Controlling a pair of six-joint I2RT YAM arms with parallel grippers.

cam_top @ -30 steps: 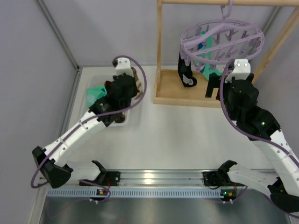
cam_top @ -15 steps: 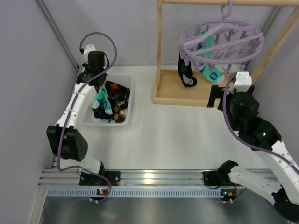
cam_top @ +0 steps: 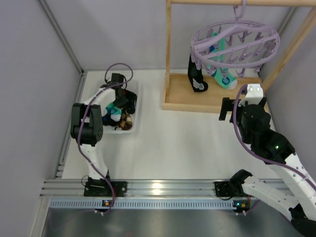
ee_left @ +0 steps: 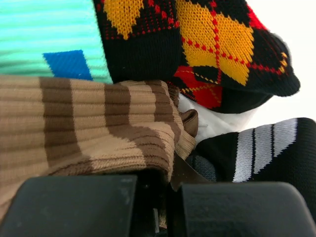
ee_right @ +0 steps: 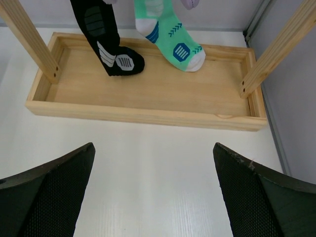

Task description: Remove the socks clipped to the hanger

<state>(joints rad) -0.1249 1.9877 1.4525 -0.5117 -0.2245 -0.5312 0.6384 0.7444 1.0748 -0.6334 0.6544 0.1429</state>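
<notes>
My right claw (ee_right: 153,148) stands wide apart and holds nothing. It hovers over the white table (ee_right: 148,207) just in front of the wooden rack (ee_right: 29,37) and looks into its base tray (ee_right: 143,114).

The hanger (cam_top: 239,39), a pale-purple ring with spokes and many small clips, hangs by its hook from the top bar of the rack, above the base tray. Two socks are clipped on it. A black sock (ee_right: 106,47) with grey patches hangs at the left side of the rack, and a mint-green sock (ee_right: 173,42) with a white toe hangs near the middle. Their toes come down to the tray floor, but I cannot tell if they touch the wood.

My left claw (ee_left: 165,185) is well to the left of the rack, down inside a white bin (cam_top: 135,118), among loose socks. Its fingers are pressed together. A brown striped sock (ee_left: 74,128) lies right against the fingertips, and a dark fold of it runs down to the seam between them. I cannot tell if any fabric is caught there. Beyond it lie a black argyle sock (ee_left: 207,49) with orange and red diamonds, a mint sock with a blue patch (ee_left: 44,34), and a black sock with white stripes (ee_left: 266,148).
</notes>
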